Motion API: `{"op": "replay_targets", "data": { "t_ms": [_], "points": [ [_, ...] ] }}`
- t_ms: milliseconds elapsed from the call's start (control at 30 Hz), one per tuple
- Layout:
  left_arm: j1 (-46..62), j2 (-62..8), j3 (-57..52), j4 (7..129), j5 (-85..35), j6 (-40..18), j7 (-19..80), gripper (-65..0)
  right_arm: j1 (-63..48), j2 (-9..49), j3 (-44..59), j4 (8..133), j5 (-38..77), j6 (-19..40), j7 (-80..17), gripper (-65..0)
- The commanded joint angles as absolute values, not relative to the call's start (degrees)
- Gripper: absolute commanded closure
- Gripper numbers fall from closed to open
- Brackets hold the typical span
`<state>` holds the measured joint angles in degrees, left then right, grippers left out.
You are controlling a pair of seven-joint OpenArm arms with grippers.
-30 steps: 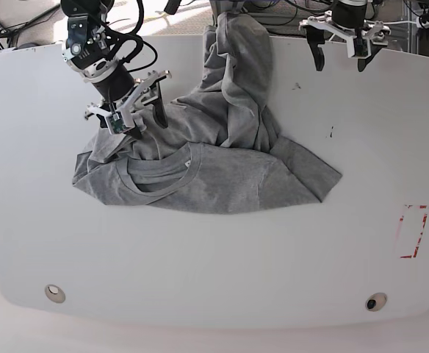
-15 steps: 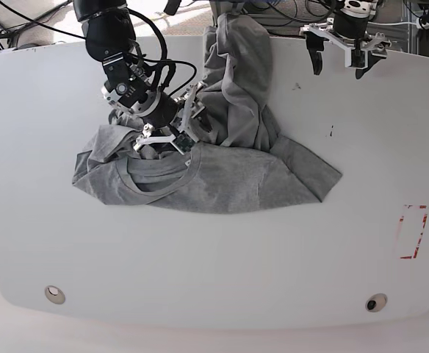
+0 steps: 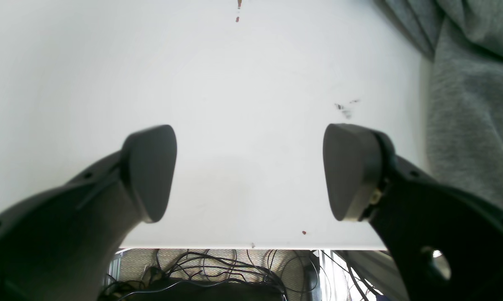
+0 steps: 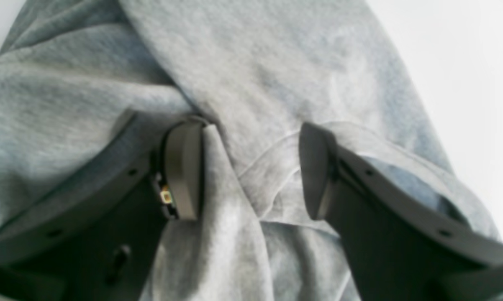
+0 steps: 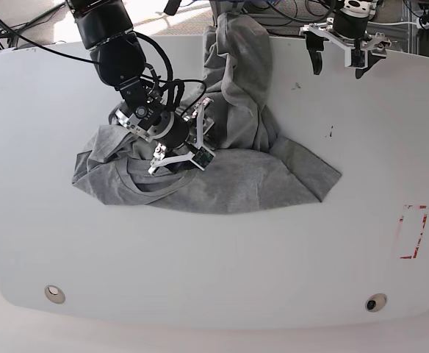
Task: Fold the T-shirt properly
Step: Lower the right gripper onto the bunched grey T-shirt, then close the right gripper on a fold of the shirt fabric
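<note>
The heather-grey T-shirt [image 5: 229, 180] lies crumpled in the middle of the white table [image 5: 214, 257]. Its crew neck faces the front left, and a bunched length runs up to the far edge. My right gripper [image 5: 179, 140] is above the shirt just behind the collar. In the right wrist view the right gripper [image 4: 249, 171] is open and its fingers [image 4: 184, 171] straddle a raised fold of the shirt [image 4: 243, 83]. My left gripper [image 5: 339, 65] hangs open over bare table at the far right, holding nothing. In the left wrist view the left gripper [image 3: 249, 171] has the shirt [image 3: 465, 104] off to its right.
A red-outlined rectangle [image 5: 413, 232] is marked near the table's right edge. Two round fittings [image 5: 54, 293] [image 5: 376, 302] sit near the front edge. Small dark marks [image 5: 331, 133] dot the table right of the shirt. Cables [image 3: 201, 276] hang beyond the far edge.
My right arm swung from the shirt's left sleeve rightward over the cloth behind the collar, turning its wrist. The left arm has barely moved.
</note>
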<state>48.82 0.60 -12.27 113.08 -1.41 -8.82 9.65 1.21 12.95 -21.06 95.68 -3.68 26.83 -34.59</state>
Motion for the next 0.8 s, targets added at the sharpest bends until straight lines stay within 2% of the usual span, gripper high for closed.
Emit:
{"op": "replay_targets", "data": {
  "t_ms": [0, 567, 767],
  "points": [
    [49.36, 0.31, -12.53, 114.07, -1.80, -8.66, 8.40, -51.2, 3.38, 13.14, -20.88, 96.40, -3.38, 26.51, -33.19, -33.6],
    [45.32, 0.31, -12.26, 113.98, -1.71, -8.66, 8.40, -51.2, 5.32, 12.88, -20.70, 100.00, -2.77, 26.51, -33.45, -33.6],
    [45.23, 0.31, -12.26, 113.98, -1.71, -8.66, 8.40, -51.2, 4.79, 10.33, -17.89, 100.79, -2.77, 26.51, -33.36, -33.6]
  ]
}}
